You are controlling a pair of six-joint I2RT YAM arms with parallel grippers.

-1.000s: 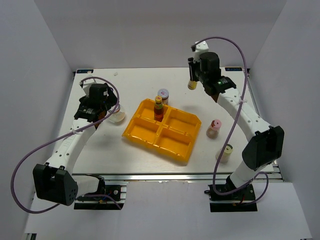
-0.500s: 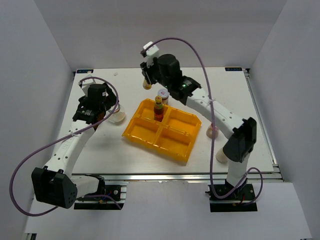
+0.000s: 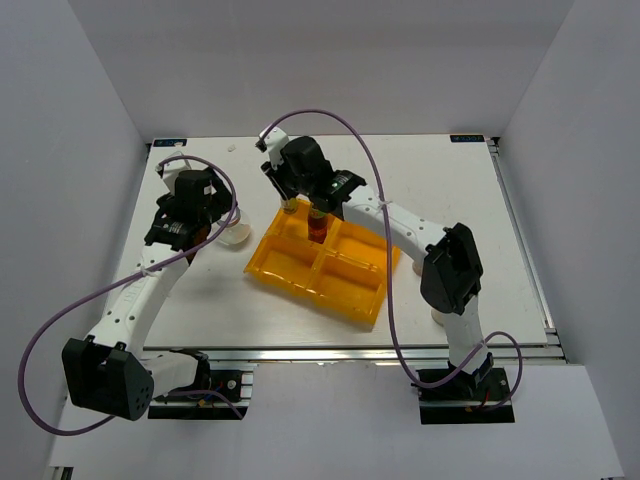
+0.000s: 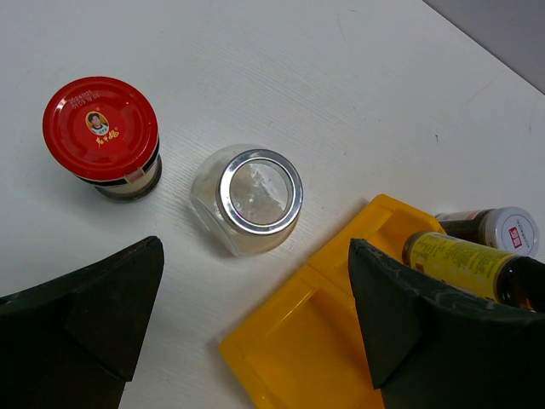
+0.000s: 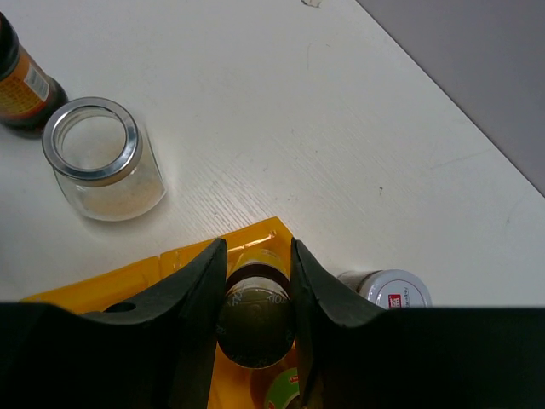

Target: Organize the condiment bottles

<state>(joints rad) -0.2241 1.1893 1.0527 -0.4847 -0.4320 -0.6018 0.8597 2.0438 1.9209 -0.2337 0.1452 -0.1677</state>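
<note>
- Right claw (image 5: 258, 260) pinches small bottle (image 5: 255, 324) over tray (image 5: 128, 277) corner; you lower it straight, upright, beside the standing bottle (image 3: 317, 228)
- Left claw (image 4: 254, 251) spread over glass jar (image 4: 255, 192); leave it idle

The left pincer (image 4: 255, 254) stands wide open above the white desk (image 4: 281, 60). A clear glass jar (image 4: 255, 198) with a silver rim stands below it, and a red-capped jar (image 4: 100, 136) stands near it on the left. At the right is a corner of a yellow tray (image 4: 336, 336), and by it a yellow-labelled bottle (image 4: 460, 262) and a white-capped bottle (image 4: 509, 230).
</note>
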